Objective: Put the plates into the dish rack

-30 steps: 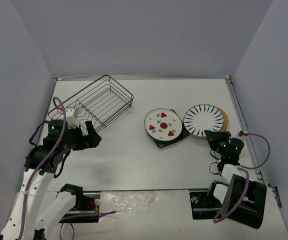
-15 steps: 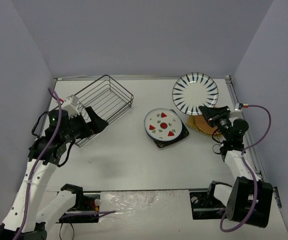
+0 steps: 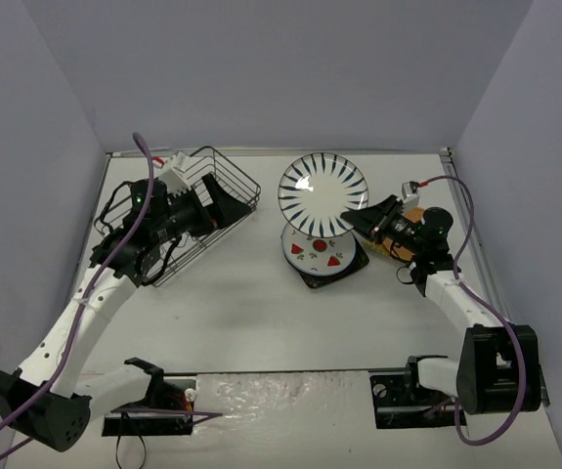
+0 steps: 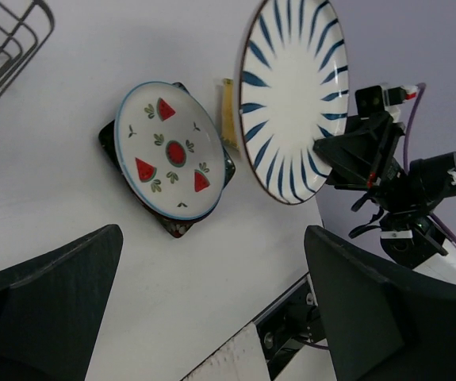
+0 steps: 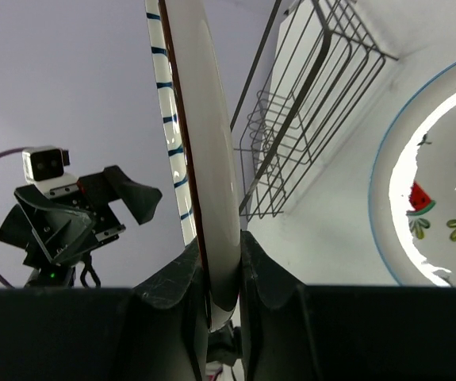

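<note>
The right hand (image 3: 368,220) pinches the striped plate (image 3: 322,193) by its rim only, so it may slip. The left hand (image 3: 220,198) gapes empty.

Four plates showing: striped plate (image 3: 322,193), fruit plate (image 3: 318,253), dark square plate (image 4: 105,146), orange-tan plate (image 4: 228,119). One dish rack (image 3: 244,186). Two arms: left arm (image 3: 85,313), right arm (image 3: 456,298).
</note>
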Robot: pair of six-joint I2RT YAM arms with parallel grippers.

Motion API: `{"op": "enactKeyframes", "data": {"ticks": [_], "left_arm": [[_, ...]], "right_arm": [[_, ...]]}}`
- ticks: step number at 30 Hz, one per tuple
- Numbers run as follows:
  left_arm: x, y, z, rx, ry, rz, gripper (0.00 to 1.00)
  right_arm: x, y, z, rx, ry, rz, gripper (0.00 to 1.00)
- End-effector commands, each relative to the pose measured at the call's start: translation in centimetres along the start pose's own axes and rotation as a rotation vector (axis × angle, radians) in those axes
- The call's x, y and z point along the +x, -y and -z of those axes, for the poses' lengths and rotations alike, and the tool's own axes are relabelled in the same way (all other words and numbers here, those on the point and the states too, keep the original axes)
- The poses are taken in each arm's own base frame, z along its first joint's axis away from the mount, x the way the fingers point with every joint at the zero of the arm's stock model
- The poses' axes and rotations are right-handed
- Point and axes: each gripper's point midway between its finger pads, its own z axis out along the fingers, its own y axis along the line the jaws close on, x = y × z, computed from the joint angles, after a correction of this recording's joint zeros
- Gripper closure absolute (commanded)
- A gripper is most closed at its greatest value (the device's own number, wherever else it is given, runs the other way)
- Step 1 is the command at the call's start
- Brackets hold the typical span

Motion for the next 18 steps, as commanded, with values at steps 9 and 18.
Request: {"op": "enactKeyframes", "data": {"ticks": [9,18], "left_arm": [[-2.1,7.9,-3.1,0.252,0.046,-0.03,0.03],[-1.4,8.2,-3.8,0.252,0.019,0.029,0.09]], "right_arm": [[3.1,-10.7,-1.5,-0.329,-0.154,0.191,1.0],[4.6,-11.9,-1.8,-0.365,-0.195,0.229,1.0]]}}
